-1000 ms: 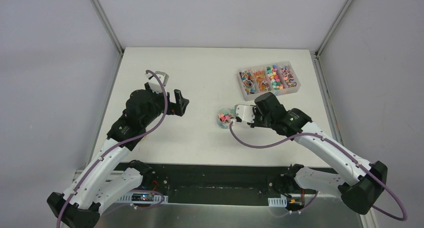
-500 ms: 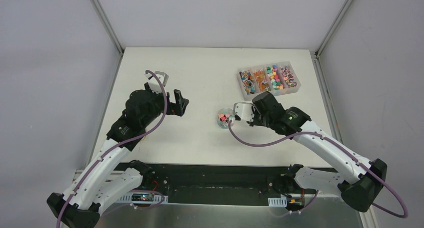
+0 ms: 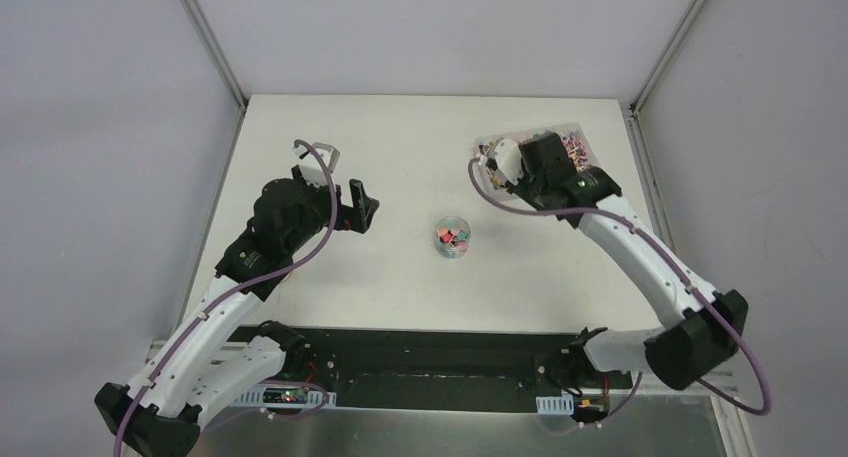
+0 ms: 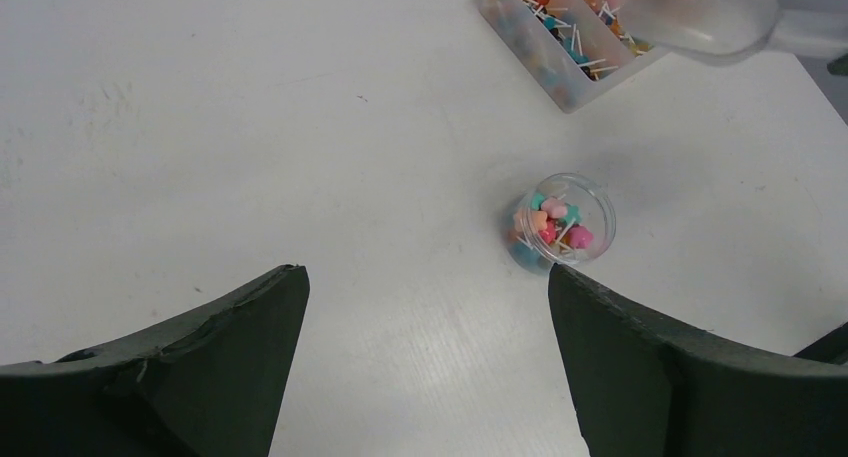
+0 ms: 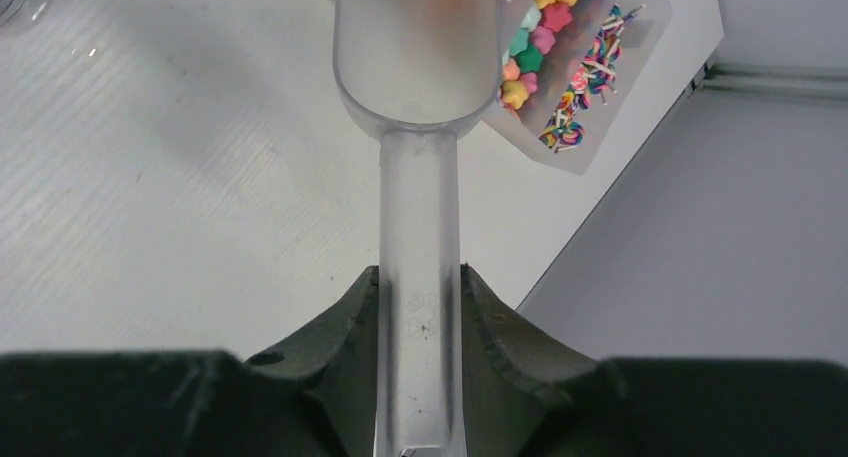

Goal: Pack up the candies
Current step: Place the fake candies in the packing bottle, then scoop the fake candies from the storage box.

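Here, one scoop (image 5: 415, 57), one jar (image 4: 582, 181), many candies (image 5: 530, 57)

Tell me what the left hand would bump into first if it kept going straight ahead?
Probably the small clear jar of candies, sitting ahead of the left hand's right finger. Depth is unclear, so it might touch the table first.

The tabletop (image 4: 250, 127) is plain white with faint grey scuffs. The candies (image 5: 530, 57) are mixed: yellow, pink, green and teal flower shapes, rainbow-swirled discs on white sticks, and orange and blue pieces. Those in the clear jar (image 4: 600, 217) show pink, red and teal. The scoop (image 5: 418, 177) is frosted and colourless, and the tray (image 4: 565, 87) is clear. The left claw (image 4: 425, 277) and the right claw (image 5: 420, 287) are matt black.
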Controlling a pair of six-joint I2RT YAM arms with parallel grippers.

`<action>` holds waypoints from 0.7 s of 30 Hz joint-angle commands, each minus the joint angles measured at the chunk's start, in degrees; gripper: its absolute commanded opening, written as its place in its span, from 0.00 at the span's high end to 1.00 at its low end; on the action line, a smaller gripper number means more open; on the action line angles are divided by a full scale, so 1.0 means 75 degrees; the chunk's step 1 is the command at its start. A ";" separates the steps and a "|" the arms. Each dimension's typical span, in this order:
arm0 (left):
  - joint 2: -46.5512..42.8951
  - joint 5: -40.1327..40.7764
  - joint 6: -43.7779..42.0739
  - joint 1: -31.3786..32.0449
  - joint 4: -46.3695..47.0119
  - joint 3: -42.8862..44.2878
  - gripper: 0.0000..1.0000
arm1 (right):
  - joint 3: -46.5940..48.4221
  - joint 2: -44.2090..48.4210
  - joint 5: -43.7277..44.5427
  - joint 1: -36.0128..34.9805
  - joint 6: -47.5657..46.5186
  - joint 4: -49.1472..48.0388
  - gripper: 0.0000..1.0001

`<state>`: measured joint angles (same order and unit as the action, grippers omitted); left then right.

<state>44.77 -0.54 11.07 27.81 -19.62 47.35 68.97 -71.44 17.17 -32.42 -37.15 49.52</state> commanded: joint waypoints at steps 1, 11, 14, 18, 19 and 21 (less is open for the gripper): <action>0.0092 -0.0190 -0.0082 0.0077 0.0307 0.0003 0.07 | 0.1401 -0.1195 0.0708 0.0450 0.1231 0.0437 1.00; 0.0127 -0.0237 -0.0090 0.0077 0.0307 0.0003 0.07 | 0.4262 -0.3480 0.1230 0.1669 0.2124 0.1972 1.00; 0.0076 -0.0204 -0.0105 0.0077 0.0307 0.0003 0.07 | 0.4695 -0.3927 0.1254 0.1854 0.2349 0.2344 1.00; -0.0004 -0.0140 -0.0122 0.0077 0.0313 -0.0020 0.07 | 0.4990 -0.4396 0.0875 0.2220 0.2575 0.2593 1.00; 0.0005 -0.0145 -0.0123 0.0077 0.0308 -0.0010 0.07 | 0.5075 -0.4487 0.0796 0.2289 0.2584 0.2654 1.00; 0.0019 -0.0154 -0.0139 0.0077 0.0307 0.0000 0.07 | 0.5195 -0.4647 0.0800 0.2398 0.2563 0.2784 1.00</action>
<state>45.71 -1.58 11.05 27.81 -19.62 47.33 104.27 -104.57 23.38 -16.53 -20.36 66.76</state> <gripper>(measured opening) 0.934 0.313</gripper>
